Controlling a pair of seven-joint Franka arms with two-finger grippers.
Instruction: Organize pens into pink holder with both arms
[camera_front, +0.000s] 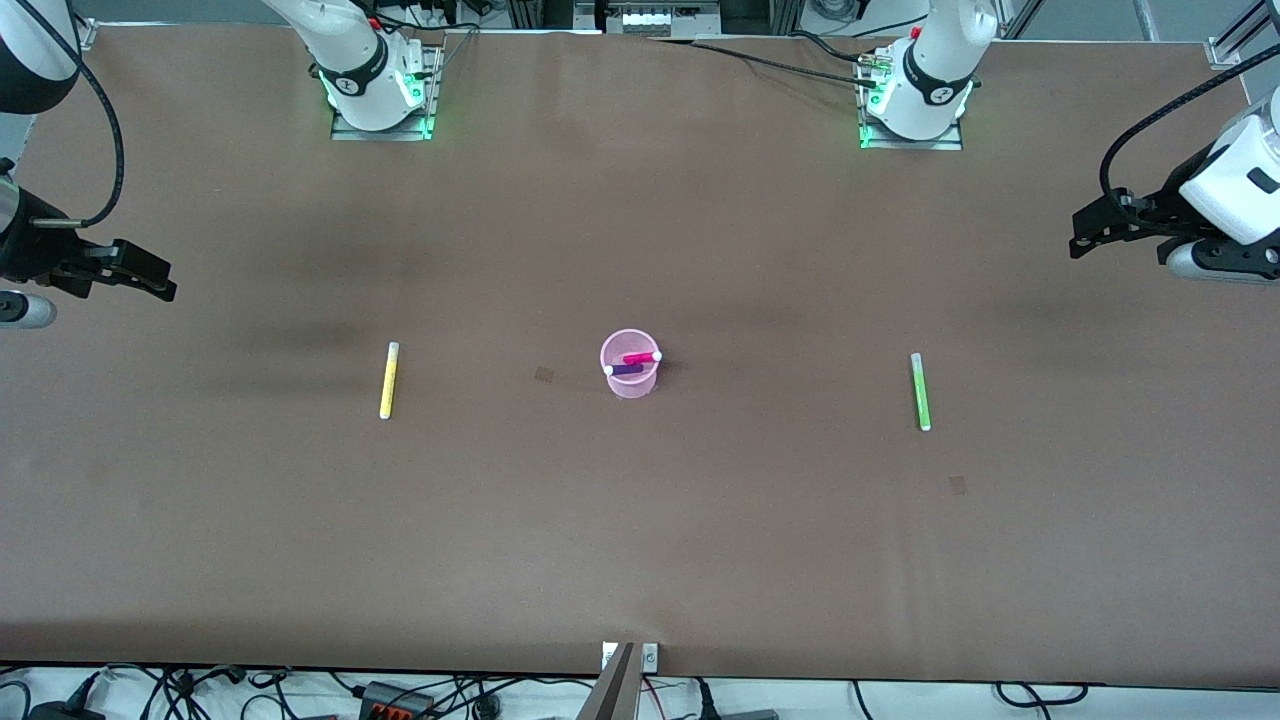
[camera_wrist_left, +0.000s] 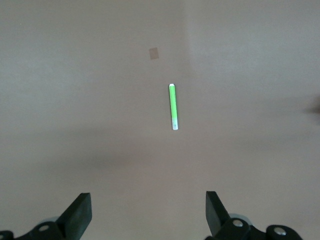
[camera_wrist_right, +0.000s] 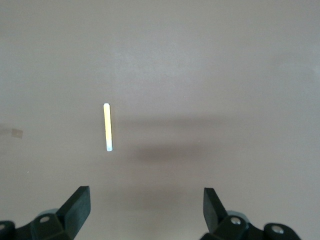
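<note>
The pink holder (camera_front: 630, 364) stands at the table's middle with a magenta pen (camera_front: 640, 357) and a purple pen (camera_front: 625, 369) inside it. A yellow pen (camera_front: 388, 380) (camera_wrist_right: 107, 127) lies flat toward the right arm's end. Toward the left arm's end lies a green pen (camera_front: 919, 391) (camera_wrist_left: 173, 106). My right gripper (camera_front: 140, 275) (camera_wrist_right: 146, 205) hangs open and empty above the table's edge at its own end. Above the table's other end my left gripper (camera_front: 1088, 228) (camera_wrist_left: 148, 210) is also open, holding nothing.
Both arm bases (camera_front: 380, 85) (camera_front: 915, 95) stand along the table's edge farthest from the front camera. Two small dark square marks (camera_front: 544, 374) (camera_front: 957, 485) sit on the brown tabletop (camera_front: 640, 540). Cables run past the edge nearest the camera.
</note>
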